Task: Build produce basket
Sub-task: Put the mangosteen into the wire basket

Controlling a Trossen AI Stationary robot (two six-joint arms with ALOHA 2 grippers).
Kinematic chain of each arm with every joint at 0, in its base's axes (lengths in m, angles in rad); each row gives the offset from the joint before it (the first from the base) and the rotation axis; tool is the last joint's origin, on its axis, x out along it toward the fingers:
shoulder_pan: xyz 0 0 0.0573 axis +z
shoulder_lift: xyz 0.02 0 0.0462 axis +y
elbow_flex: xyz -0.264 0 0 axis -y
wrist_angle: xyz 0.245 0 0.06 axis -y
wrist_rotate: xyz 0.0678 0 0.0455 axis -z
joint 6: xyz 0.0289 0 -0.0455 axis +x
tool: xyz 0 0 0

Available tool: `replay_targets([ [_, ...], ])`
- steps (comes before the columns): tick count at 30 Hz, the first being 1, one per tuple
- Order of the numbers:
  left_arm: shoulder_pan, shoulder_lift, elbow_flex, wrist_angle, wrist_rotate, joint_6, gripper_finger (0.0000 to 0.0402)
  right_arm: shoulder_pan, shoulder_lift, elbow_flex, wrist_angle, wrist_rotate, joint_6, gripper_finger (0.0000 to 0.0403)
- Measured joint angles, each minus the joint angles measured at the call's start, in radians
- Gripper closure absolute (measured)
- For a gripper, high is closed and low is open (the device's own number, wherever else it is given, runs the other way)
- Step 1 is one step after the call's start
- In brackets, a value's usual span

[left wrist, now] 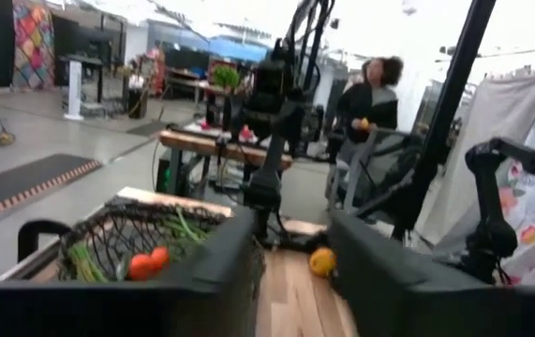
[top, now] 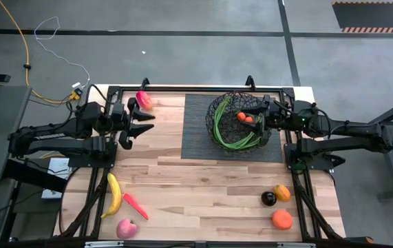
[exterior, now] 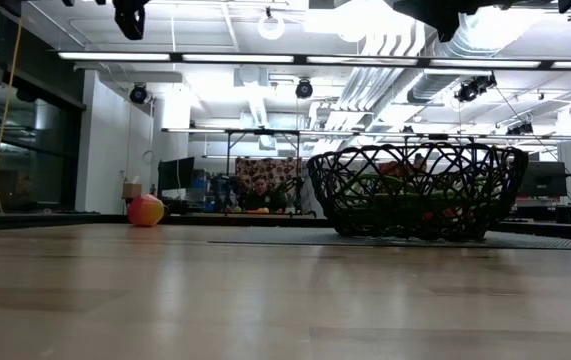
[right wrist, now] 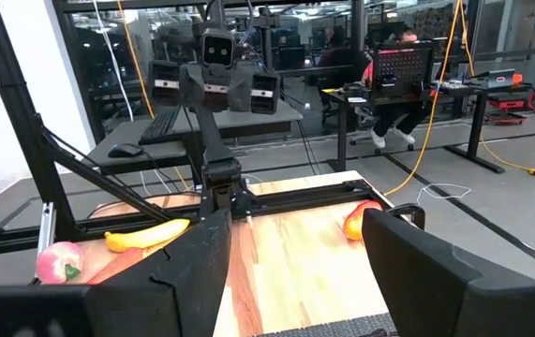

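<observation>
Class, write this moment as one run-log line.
left gripper: open, empty, near mango | right gripper: open over basket | basket holds beans, tomatoes

Basket [top: 237, 122] on mat [top: 197, 141] at table's far middle, beans [top: 232, 141] and tomatoes [top: 245, 118] inside, mango [top: 144, 100] far left, banana [top: 114, 195], carrot [top: 135, 205], apple [top: 126, 229] near left, oranges [top: 282, 219] and dark fruit [top: 268, 199] near right
</observation>
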Motion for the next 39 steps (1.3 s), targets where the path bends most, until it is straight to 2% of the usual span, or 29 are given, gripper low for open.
replay_targets([
  [2, -0.013, 0.000, 0.000, -0.020, -0.009, 0.005, 0.0357, 0.000, 0.000, 0.000, 0.000, 0.000, 0.000, 0.0169],
  [3, -0.017, 0.000, 0.000, -0.026, -0.009, 0.007, 0.0378, 0.000, 0.000, 0.000, 0.000, 0.000, 0.001, 0.0169],
  [12, -0.037, -0.001, 0.000, -0.035, -0.062, 0.015, 0.0400, 0.000, 0.001, 0.010, -0.041, 0.000, 0.012, 0.0169],
  [14, -0.037, -0.003, 0.000, -0.030, -0.068, 0.024, 0.0401, 0.000, 0.014, 0.064, -0.166, 0.007, 0.058, 0.0169],
  [20, -0.037, -0.003, 0.000, -0.027, -0.072, 0.022, 0.0401, 0.074, 0.112, 0.304, -0.786, -0.025, 0.226, 0.0169],
  [25, -0.037, 0.001, 0.000, -0.095, -0.072, 0.000, 0.0401, 0.244, 0.215, 0.422, -1.156, -0.186, 0.526, 0.0169],
  [28, -0.037, 0.004, 0.000, -0.149, -0.084, 0.000, 0.0401, 0.404, 0.268, 0.430, -1.271, -0.268, 0.708, 0.0169],
  [31, -0.037, 0.007, 0.000, -0.174, -0.089, -0.004, 0.0402, 0.566, 0.311, 0.387, -1.276, -0.300, 0.961, 0.0169],
  [34, -0.037, 0.006, 0.000, -0.168, -0.090, -0.008, 0.0401, 0.708, 0.353, 0.334, -1.223, -0.299, 1.280, 0.0169],
  [39, -0.037, 0.006, 0.000, -0.168, -0.090, -0.009, 0.0401, 0.853, 0.434, 0.243, -1.053, -0.294, 1.731, 0.0169],
])
